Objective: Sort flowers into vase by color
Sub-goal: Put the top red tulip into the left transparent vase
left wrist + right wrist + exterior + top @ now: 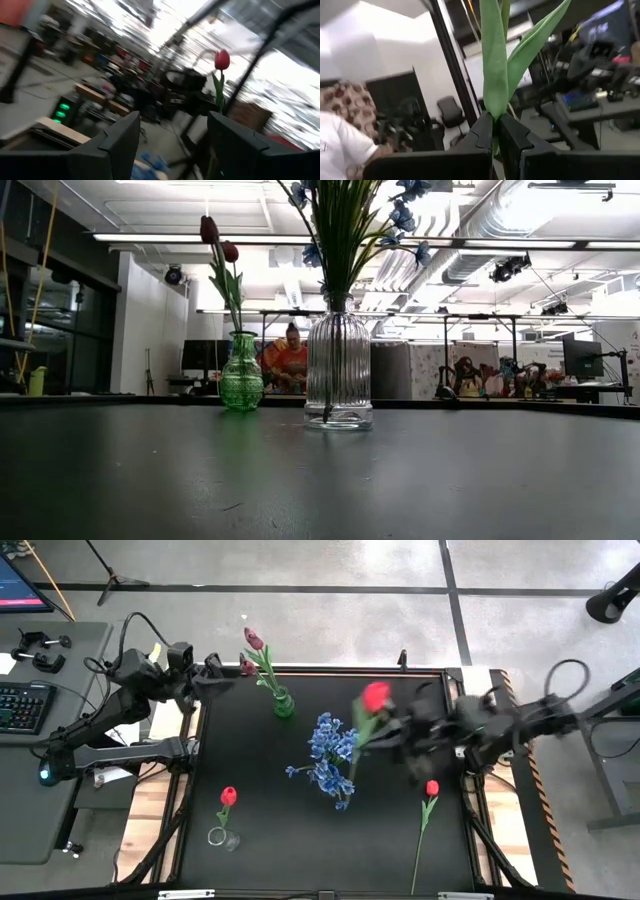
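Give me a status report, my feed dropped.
Right gripper shut on red tulip stem, lifted over the table. Left gripper open, empty, at far-left edge. Two red tulips on table remain. Nothing blocking.

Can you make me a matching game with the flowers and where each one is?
Things:
1. Bushy blue blossoms
2. Dark maroon tulips
3. Bright red tulip with long green leaves
4. Red tulip near the table's right side

Places:
A. lying flat on the black table
B. in the ribbed clear glass vase
C. held in the right gripper
D. in the small green glass vase

Pairs: 1-B, 2-D, 3-C, 4-A
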Robot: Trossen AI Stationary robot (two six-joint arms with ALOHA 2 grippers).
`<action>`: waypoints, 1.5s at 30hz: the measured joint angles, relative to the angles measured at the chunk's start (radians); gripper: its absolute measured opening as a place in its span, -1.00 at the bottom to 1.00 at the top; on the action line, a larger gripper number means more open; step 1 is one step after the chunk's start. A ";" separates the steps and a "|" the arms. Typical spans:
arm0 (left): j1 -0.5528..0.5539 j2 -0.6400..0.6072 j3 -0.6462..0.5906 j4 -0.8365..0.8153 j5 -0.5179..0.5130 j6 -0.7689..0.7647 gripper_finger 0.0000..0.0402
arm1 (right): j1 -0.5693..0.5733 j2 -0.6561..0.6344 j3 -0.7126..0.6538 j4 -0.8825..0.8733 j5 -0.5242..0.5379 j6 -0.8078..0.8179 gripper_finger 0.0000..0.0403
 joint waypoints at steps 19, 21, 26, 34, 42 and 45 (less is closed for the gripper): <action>0.000 -0.033 0.000 0.191 0.198 -0.178 0.09 | -0.002 0.806 0.728 0.011 -0.187 -0.019 -1.00; -0.004 -0.048 0.001 0.249 0.209 -0.223 0.09 | -0.002 0.809 0.751 -0.007 -0.211 -0.042 -1.00; -0.057 -0.069 0.035 0.131 0.195 -0.185 -0.01 | 0.015 0.754 0.760 -0.074 -0.218 -0.137 -1.00; -0.094 -0.077 0.049 -0.018 0.125 -0.057 -0.25 | 0.012 0.781 0.759 -0.043 -0.195 -0.215 -1.00; -0.094 -0.082 0.049 -0.016 0.121 -0.044 -0.29 | 0.024 0.960 0.757 0.329 -0.153 -0.279 -1.00; -0.093 -0.082 0.049 -0.016 0.119 -0.065 -0.29 | 0.036 1.002 0.757 0.362 -0.059 -0.334 -1.00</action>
